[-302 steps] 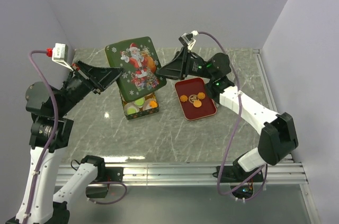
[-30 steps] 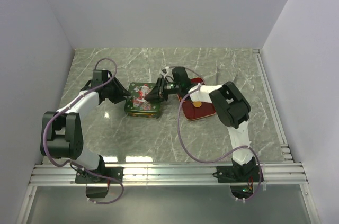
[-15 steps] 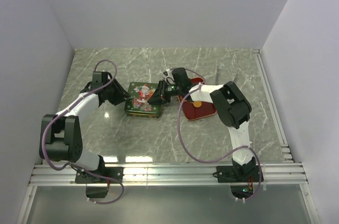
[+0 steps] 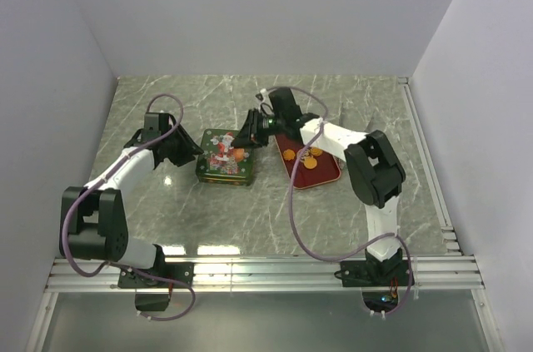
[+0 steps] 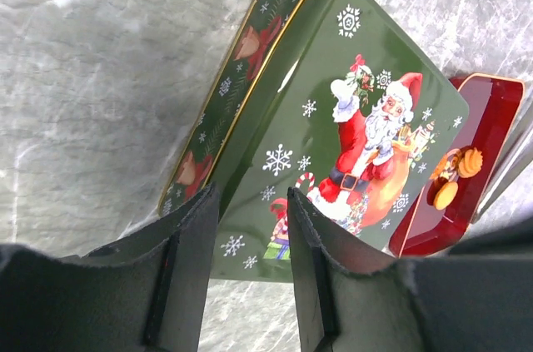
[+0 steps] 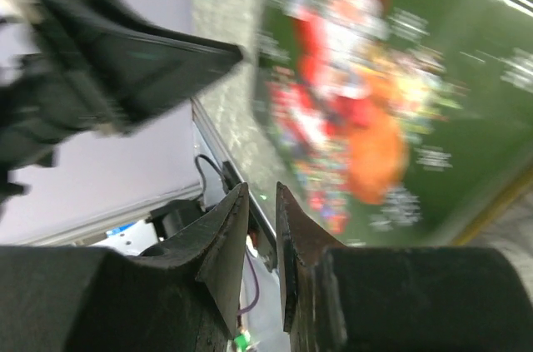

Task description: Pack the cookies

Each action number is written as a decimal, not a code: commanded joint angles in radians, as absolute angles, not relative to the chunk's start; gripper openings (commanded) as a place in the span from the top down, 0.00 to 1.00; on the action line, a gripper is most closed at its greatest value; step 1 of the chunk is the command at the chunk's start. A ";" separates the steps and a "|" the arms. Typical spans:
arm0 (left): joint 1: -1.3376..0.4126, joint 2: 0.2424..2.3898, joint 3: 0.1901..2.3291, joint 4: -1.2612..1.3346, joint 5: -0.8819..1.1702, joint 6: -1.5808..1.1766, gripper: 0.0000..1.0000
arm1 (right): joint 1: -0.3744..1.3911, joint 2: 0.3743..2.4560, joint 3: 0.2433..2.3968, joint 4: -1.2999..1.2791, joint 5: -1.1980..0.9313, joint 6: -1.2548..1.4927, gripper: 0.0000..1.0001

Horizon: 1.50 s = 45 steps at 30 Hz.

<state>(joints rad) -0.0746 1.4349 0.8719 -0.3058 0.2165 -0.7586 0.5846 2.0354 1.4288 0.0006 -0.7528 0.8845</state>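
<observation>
A green tin with a Santa lid point(image 4: 223, 157) lies closed on the marble table. Right of it stands a red tray point(image 4: 326, 176) holding three orange cookies point(image 4: 309, 162). In the left wrist view the tin point(image 5: 350, 94) fills the middle and the tray's cookies point(image 5: 454, 177) show at the right. My left gripper point(image 4: 193, 152) sits at the tin's left edge, open and empty point(image 5: 250, 202), with the tin's near corner seen through the gap. My right gripper point(image 4: 246, 137) hovers over the tin's right side, its jaws a narrow slit apart and empty point(image 6: 262, 190). Any cookies inside the tin are hidden.
Pale walls close in the table on three sides. An aluminium rail point(image 4: 266, 269) runs along the near edge by the arm bases. Purple cables loop from both arms, one point(image 4: 291, 219) hanging over the table in front of the tray.
My right gripper has come down over the tin's right side, leaving the cookies on the tray in view. The left arm has come down too and the tin stays put.
</observation>
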 commanded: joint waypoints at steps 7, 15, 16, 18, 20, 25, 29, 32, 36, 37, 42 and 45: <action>-0.078 1.316 0.949 -0.370 0.147 -0.692 0.56 | 0.597 1.830 1.644 -0.186 -0.701 0.747 0.73; -0.075 1.204 1.061 -0.433 0.097 -0.629 0.47 | 0.620 1.691 1.640 -0.268 -0.650 0.649 0.70; -0.075 1.194 1.068 -0.436 0.095 -0.620 0.45 | 0.627 1.662 1.629 -0.268 -0.646 0.646 0.70; -0.075 1.155 1.084 -0.445 0.089 -0.618 0.36 | 0.641 1.632 1.620 -0.273 -0.635 0.631 0.66; -0.075 1.115 1.092 -0.449 0.077 -0.623 0.22 | 0.669 1.594 1.614 -0.279 -0.617 0.603 0.63; -0.075 1.034 1.085 -0.463 0.031 -0.652 0.07 | 0.732 1.513 1.605 -0.331 -0.546 0.529 0.51; -0.075 0.991 1.103 -0.486 0.005 -0.652 0.09 | 0.767 1.445 1.563 -0.345 -0.505 0.482 0.46; -0.078 0.976 1.121 -0.505 -0.092 -0.632 0.10 | 0.796 1.372 1.513 -0.348 -0.462 0.434 0.42; -0.087 0.948 1.101 -0.500 -0.208 -0.614 0.11 | 0.828 1.231 1.405 -0.356 -0.390 0.374 0.38; -0.087 0.940 1.088 -0.492 -0.250 -0.618 0.11 | 0.834 1.204 1.343 -0.350 -0.379 0.367 0.38; -0.087 0.761 0.882 -0.303 -0.362 -0.661 0.11 | 0.834 1.013 1.111 -0.305 -0.261 0.327 0.34; -0.087 0.593 0.701 -0.131 -0.480 -0.652 0.12 | 0.834 0.935 1.010 -0.278 -0.189 0.333 0.32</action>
